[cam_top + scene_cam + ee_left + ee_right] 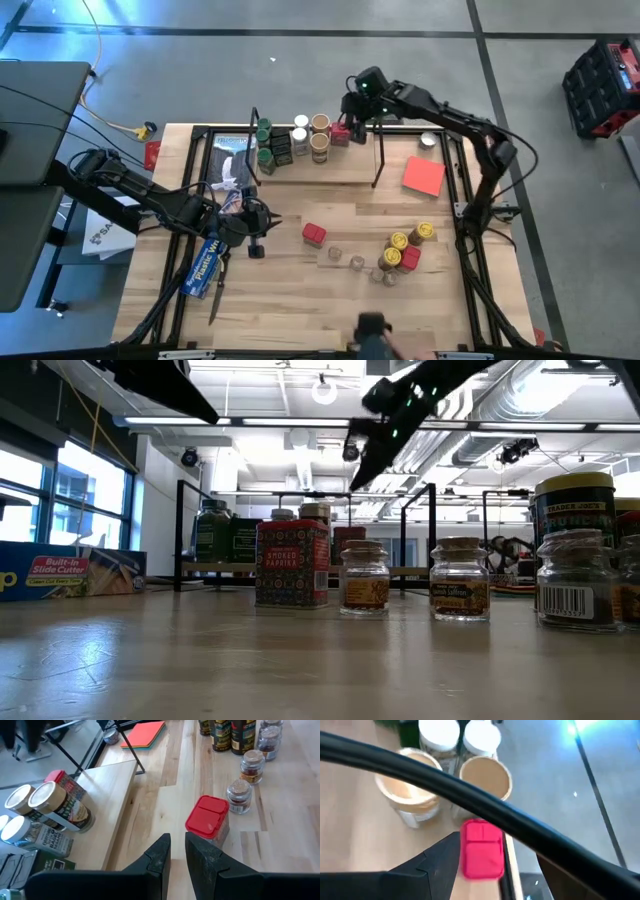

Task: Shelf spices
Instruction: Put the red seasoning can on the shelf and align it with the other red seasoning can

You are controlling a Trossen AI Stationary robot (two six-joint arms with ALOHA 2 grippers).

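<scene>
Your shelf [330, 170] sits at the desk's far edge, a dozen or so jars already lined up on its board. Your right tool [352, 118] hangs over its right end, jaws spread above a red tin [482, 847] beside the tan-lidded jars [485, 777]. Your left tool [177, 852], closed and empty, points straight at the lone red tin [207, 817], which reads "SMOKED PAPRIKA". That arm is nearer. Farther right, a black jar [573, 510] shows "TRADER JOE'S".
</scene>
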